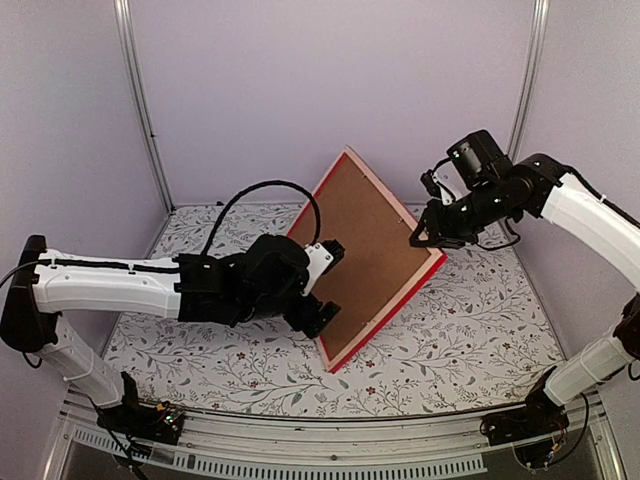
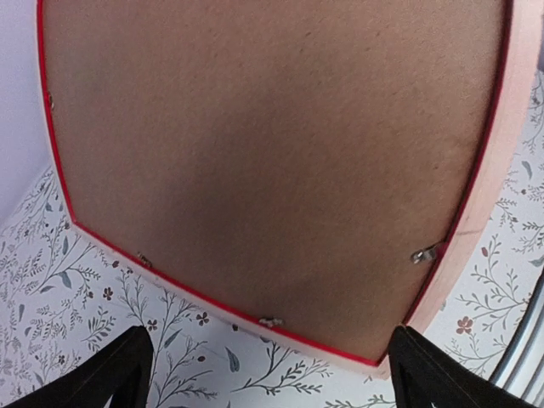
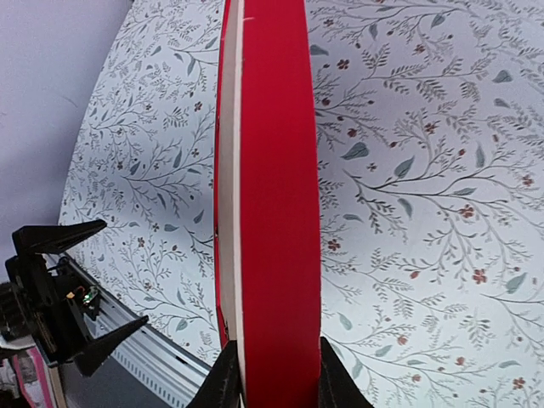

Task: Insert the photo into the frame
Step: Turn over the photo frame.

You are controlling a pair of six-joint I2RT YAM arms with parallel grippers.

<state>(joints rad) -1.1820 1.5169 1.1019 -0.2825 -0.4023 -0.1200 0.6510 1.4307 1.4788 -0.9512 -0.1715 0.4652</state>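
Right pincer (image 1: 425,237): pinched on frame (image 1: 390,312) rail. Left pincer (image 1: 322,285): spread. Frame judged light, rigid, slick; best gripped at rails.

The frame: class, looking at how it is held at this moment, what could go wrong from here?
1. Only the right gripper pinches the frame, by one thin rail, while it stands tilted on a corner on the table: it could swivel or slip.
2. The left gripper has its fingers open beside the backing board, so that side is unsupported; a careless push might tip the frame.
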